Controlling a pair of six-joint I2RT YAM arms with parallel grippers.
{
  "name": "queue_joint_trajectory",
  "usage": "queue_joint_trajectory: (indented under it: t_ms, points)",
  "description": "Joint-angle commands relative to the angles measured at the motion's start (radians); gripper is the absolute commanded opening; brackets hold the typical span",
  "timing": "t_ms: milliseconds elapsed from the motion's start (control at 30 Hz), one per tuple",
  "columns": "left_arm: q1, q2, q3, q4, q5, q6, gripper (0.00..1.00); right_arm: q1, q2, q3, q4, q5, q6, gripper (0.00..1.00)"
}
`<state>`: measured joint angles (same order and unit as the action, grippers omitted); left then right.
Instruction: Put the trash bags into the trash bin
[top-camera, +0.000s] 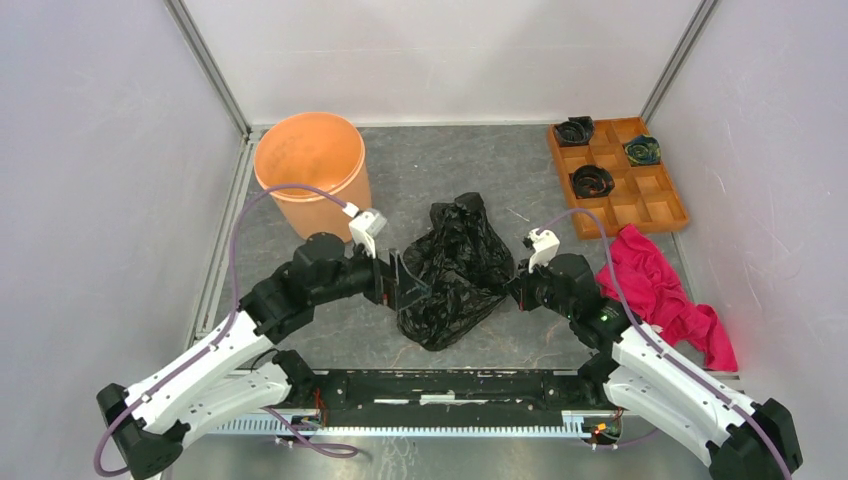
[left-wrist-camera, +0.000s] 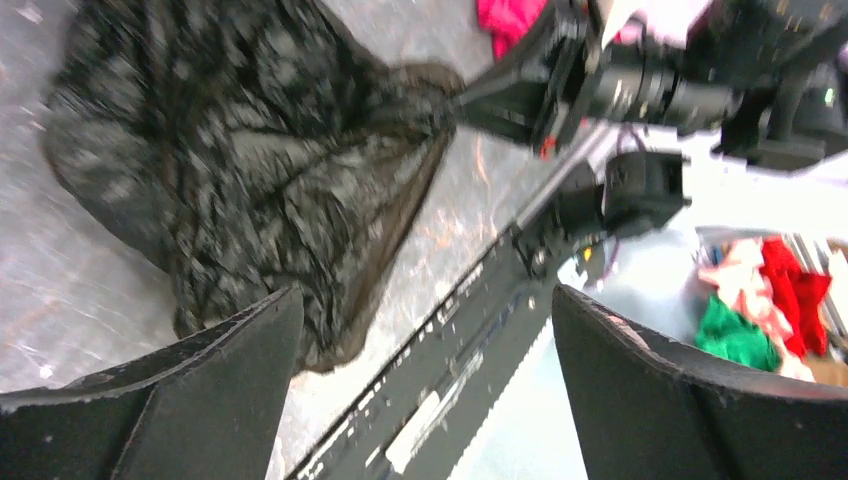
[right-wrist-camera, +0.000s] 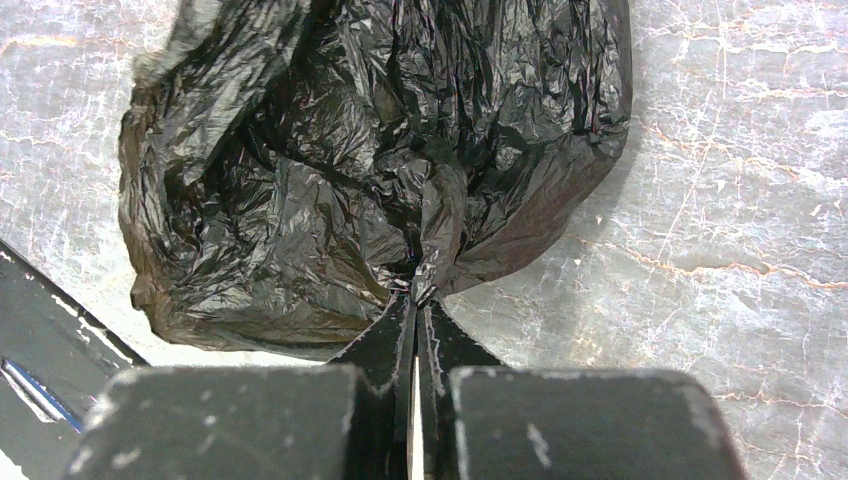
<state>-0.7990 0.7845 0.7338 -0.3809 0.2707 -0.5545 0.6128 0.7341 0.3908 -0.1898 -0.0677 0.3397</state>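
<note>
We see the trash bag (top-camera: 455, 265) lying crumpled on the bench (top-camera: 420, 160), approx mid-bench, btw our two arms and outside the trash bin (top-camera: 310, 165). The bin stands upright at the far left corner, mouth up, well apart from the bag.

On the right end effector (right-wrist-camera: 415, 292) the fingers are pressed together w/ a twisted pinch of black film caught at the tips, so it's clamped on the bag's right side. The rest of the bag spreads out on the bench beyond it.

On the left end effector (left-wrist-camera: 425, 300) the fingers are wide apart w/ nothing gripped. In the top view it sits at the bag's left edge. Its wrist pic is blurred, so we can't tell if a finger touches the film.

Far right there's an orange-brown tray (top-camera: 668, 208) w/ three small black rolls (top-camera: 592, 181) in its compartments. A pink-red cloth (top-camera: 660, 290) is heaped beside the right arm.
</note>
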Motion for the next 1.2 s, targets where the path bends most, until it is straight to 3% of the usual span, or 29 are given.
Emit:
queue_joint_trajectory:
  t_ms: [0, 400, 667, 833, 900, 967, 1100, 1167]
  points:
    - [-0.002, 0.072, 0.083, -0.027, -0.21, 0.016, 1.0, -0.001, -0.015, 0.006, 0.015, -0.017, 0.008, 0.01]
    - [-0.002, 0.629, 0.284, 0.035, -0.359, 0.125, 0.99, -0.001, -0.17, -0.032, -0.016, 0.032, 0.069, 0.02]
    - [-0.002, 0.785, 0.374, 0.064, -0.494, 0.124, 0.82, -0.002, -0.202, -0.065, -0.023, 0.039, 0.091, 0.02]
    - [-0.002, 0.877, 0.441, 0.056, -0.501, 0.134, 0.57, -0.002, -0.199, -0.094, 0.0, 0.04, 0.095, 0.05]
    - [-0.001, 0.909, 0.479, 0.033, -0.494, 0.143, 0.33, -0.002, -0.191, -0.092, 0.009, 0.061, 0.088, 0.06]
    - [0.0, 0.914, 0.512, 0.011, -0.495, 0.149, 0.19, -0.002, -0.169, -0.08, 0.015, 0.14, 0.073, 0.08]
    - [0.003, 0.92, 0.663, -0.101, -0.533, 0.195, 0.05, -0.003, 0.004, -0.006, 0.057, 0.374, 0.048, 0.09]
    - [0.003, 0.935, 0.848, -0.185, -0.564, 0.267, 0.02, -0.01, 0.161, 0.146, 0.033, 0.435, -0.033, 0.05]
